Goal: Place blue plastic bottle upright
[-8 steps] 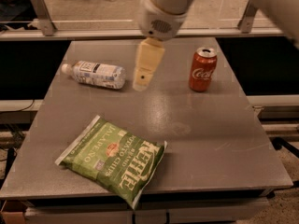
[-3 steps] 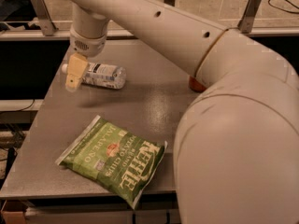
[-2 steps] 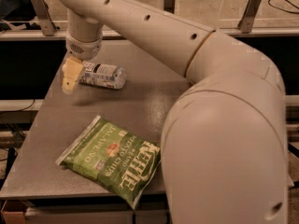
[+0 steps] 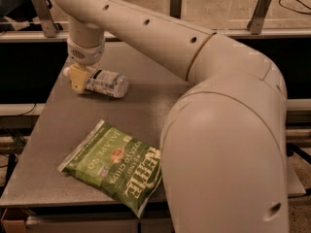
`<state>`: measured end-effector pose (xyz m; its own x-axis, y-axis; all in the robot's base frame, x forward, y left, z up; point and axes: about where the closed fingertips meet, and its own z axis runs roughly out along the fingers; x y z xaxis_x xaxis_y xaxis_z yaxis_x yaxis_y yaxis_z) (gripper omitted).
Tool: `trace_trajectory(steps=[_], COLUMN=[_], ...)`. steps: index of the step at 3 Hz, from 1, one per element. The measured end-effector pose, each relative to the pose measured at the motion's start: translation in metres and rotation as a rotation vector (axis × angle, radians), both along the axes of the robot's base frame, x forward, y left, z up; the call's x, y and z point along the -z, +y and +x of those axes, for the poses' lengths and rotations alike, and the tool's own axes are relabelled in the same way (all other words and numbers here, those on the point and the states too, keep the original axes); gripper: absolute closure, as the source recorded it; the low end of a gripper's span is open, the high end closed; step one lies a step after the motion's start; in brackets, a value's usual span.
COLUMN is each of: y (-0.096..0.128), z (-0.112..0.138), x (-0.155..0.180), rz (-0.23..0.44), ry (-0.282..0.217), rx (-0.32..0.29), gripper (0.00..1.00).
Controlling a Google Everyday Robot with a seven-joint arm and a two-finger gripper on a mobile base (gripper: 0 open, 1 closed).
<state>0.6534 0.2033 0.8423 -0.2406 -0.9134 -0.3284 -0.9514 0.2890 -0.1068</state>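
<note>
The blue plastic bottle (image 4: 108,83) lies on its side at the far left of the grey table (image 4: 146,101), with its white cap pointing left. My gripper (image 4: 77,79) hangs from the wrist at a slight tilt down onto the bottle's cap end and covers the neck. My arm sweeps across the right half of the view and hides that side of the table.
A green Kettle chips bag (image 4: 115,164) lies flat near the table's front edge. Behind the table runs a rail with metal posts (image 4: 257,8). The table's left edge is close to the bottle.
The gripper has come down over the bottle's cap end. The arm now fills more of the right side. The bottle has stayed on its side.
</note>
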Motion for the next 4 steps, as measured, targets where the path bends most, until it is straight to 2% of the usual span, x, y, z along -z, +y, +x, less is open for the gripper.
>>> trace_trajectory(steps=[1,2,3,4], y=[-0.007,-0.027,-0.064,-0.111], z=[0.003,0.005,0.002,0.0], x=[-0.008,-0.041,-0.084,-0.115], rz=[0.021,0.106,0.257,0.413], ry=[-0.015,-0.058,-0.105,-0.136], rx=[0.011,0.017,0.014,0.018], gripper=[0.64,0.87,1.0,1.0])
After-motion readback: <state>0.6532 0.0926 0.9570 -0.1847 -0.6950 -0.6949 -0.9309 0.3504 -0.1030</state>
